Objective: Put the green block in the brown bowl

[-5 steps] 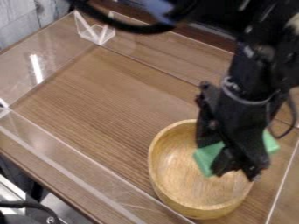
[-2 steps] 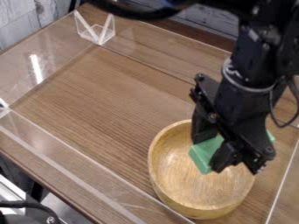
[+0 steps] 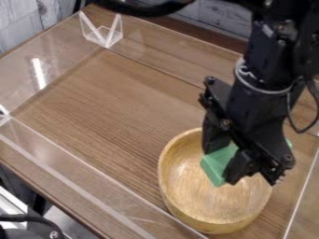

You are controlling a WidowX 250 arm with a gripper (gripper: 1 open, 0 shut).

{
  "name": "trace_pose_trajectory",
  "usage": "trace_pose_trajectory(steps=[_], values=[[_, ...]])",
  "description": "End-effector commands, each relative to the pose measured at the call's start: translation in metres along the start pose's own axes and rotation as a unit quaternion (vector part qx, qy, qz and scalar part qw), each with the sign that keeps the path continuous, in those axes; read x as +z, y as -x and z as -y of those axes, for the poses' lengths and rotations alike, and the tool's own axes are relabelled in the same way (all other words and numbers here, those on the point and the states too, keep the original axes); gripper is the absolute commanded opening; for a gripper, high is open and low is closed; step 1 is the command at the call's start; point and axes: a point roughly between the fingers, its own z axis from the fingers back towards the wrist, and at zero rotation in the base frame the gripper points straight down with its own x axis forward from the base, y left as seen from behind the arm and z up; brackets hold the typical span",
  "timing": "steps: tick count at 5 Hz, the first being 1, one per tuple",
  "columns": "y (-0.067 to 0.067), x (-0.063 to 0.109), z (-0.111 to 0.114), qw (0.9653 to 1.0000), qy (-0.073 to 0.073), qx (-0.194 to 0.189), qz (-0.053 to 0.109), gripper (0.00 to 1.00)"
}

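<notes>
The green block (image 3: 221, 165) hangs tilted just above the inside of the brown bowl (image 3: 182, 191), over its right half. My gripper (image 3: 237, 161) is shut on the green block, its black fingers coming down from the arm above and covering the block's upper part. The bowl is a large, round, light wooden one with a thick rim, sitting on the wooden table near the front right corner. Its right rim is partly hidden behind my gripper.
A low clear plastic wall (image 3: 75, 173) runs around the wooden table top (image 3: 112, 103). A small clear stand (image 3: 100, 31) sits at the far left corner. The arm's black body (image 3: 277, 56) rises above the bowl at the right.
My gripper, still holding the green block, has shifted slightly left and a little higher over the bowl. The bowl has stayed in place.
</notes>
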Motion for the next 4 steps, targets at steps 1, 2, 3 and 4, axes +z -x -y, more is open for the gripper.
trace_pose_trajectory(steps=[1,2,3,4], values=[[-0.0003,0.0105,-0.0024,0.9994,0.006,0.017,0.029,0.00],[0.0025,0.0101,-0.0017,0.9993,0.009,0.020,0.030,0.00],[0.0040,0.0082,-0.0015,0.9991,0.014,0.025,0.031,0.00],[0.0049,0.0064,-0.0020,0.9990,0.016,0.026,0.034,0.00]])
